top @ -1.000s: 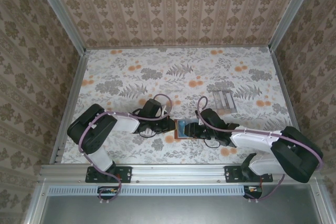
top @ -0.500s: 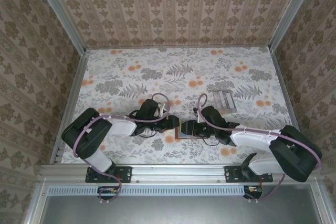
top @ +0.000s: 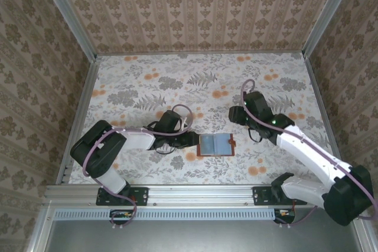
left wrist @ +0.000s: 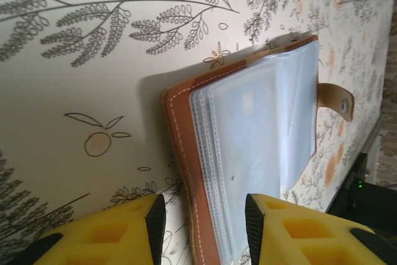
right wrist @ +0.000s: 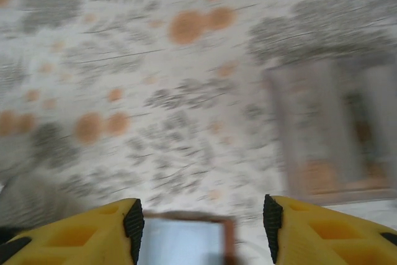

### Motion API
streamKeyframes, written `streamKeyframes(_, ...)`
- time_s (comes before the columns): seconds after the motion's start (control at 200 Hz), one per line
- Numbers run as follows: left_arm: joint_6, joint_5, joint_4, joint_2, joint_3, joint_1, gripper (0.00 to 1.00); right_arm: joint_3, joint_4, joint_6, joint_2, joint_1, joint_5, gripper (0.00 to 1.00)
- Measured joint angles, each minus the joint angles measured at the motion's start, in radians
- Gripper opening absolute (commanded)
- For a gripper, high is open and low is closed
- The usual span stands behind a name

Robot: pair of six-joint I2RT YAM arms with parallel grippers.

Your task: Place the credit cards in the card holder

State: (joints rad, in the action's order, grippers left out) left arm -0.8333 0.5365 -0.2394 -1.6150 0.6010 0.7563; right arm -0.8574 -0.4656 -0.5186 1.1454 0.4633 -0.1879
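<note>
Right gripper, jaws apart and empty, hovers up-right of the open card holder, nearer the credit cards. Left gripper, jaws apart, straddles that holder's left edge

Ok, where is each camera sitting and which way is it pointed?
Top external: fixed above and behind the arm bases, looking down on the table; the left arm and right arm show, the open card holder at the left one's tip.
Left wrist: low over the table, looking along the left gripper at the card holder; its yellow fingers show.
Right wrist: blurred, looking down past the right gripper at the table and credit cards; its yellow fingers show.
Shared: all three see the card holder.
</note>
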Motion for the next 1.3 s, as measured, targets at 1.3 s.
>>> streamKeyframes(1.3,0.079,-0.123,0.225,0.134,-0.021,0.002,0.44,-0.264,-0.192,0.267,0.476,-0.201,-0.281,0.52)
